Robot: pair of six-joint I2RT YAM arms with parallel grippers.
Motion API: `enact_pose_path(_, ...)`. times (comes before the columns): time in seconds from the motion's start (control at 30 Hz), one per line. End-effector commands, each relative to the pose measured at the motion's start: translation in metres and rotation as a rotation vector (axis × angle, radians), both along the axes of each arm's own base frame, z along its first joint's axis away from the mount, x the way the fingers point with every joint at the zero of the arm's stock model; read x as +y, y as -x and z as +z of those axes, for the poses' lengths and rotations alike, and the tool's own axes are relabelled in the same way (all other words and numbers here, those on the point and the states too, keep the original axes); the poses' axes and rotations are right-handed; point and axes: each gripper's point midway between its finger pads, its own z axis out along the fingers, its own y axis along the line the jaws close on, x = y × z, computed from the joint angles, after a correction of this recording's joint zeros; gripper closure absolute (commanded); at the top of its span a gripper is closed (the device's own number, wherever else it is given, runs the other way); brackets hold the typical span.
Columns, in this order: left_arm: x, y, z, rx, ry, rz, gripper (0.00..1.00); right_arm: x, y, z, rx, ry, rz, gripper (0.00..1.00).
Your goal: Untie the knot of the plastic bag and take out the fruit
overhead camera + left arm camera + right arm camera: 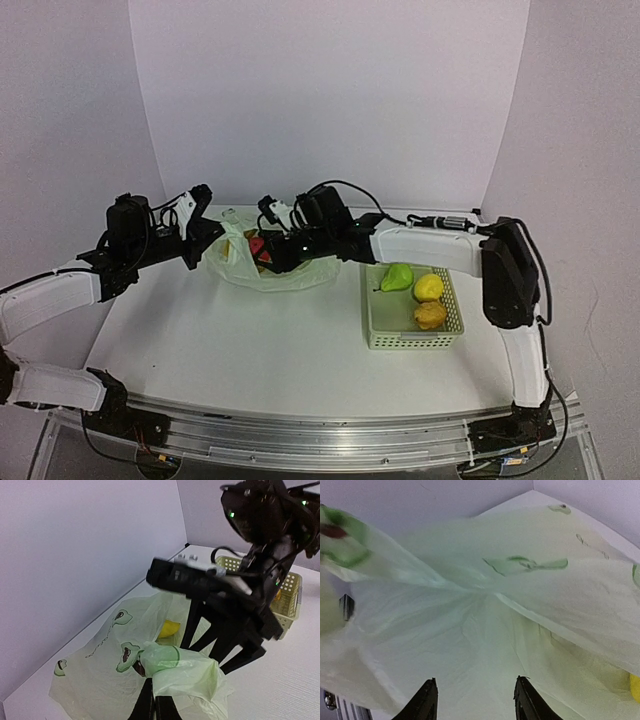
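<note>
The pale green plastic bag [268, 270] lies at the back of the table with its mouth pulled wide. My left gripper [155, 702] is shut on a bunched fold of its rim at the bag's left edge [218, 245]. My right gripper [476, 700] reaches into the mouth from the right, jaws open, with only bag film [480, 630] ahead of them. A yellow fruit [169, 628] and a red one [255, 245] show inside the bag. A green pear [397, 277], a yellow fruit [429, 287] and a brownish fruit [430, 315] lie in the basket. The knot does not show in any view.
The pale lattice basket [380, 318] stands right of the bag, close to the right arm's forearm [425, 248]. White walls close the back and both sides. Both wrists crowd together over the bag.
</note>
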Motion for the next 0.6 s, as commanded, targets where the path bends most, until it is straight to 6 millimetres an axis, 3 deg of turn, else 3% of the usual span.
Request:
enact_pose_path(0.0, 0.001, -0.006, 0.014, -0.007, 0.03, 0.015, 1.0, 0.005, -0.029, -0.007, -0.026, -0.027, -0.034, 0.53)
enact_pose_path(0.17, -0.002, -0.004, 0.01, -0.003, 0.03, -0.006, 1.0, -0.002, -0.078, -0.027, -0.054, 0.015, -0.267, 0.54)
enact_pose_path(0.27, -0.004, -0.003, 0.01, -0.012, 0.025, -0.018, 1.0, -0.018, -0.107, -0.035, -0.09, 0.074, -0.411, 0.55)
enact_pose_path(0.37, -0.006, -0.003, 0.011, -0.024, 0.022, -0.031, 1.0, -0.035, -0.129, -0.055, -0.138, 0.182, -0.512, 0.55)
enact_pose_path(0.5, -0.007, -0.004, 0.011, -0.029, 0.026, -0.037, 1.0, -0.064, -0.147, -0.082, -0.17, 0.308, -0.611, 0.52)
enact_pose_path(0.57, -0.007, -0.004, 0.011, -0.03, 0.025, -0.034, 1.0, -0.073, -0.151, -0.082, -0.18, 0.331, -0.639, 0.5)
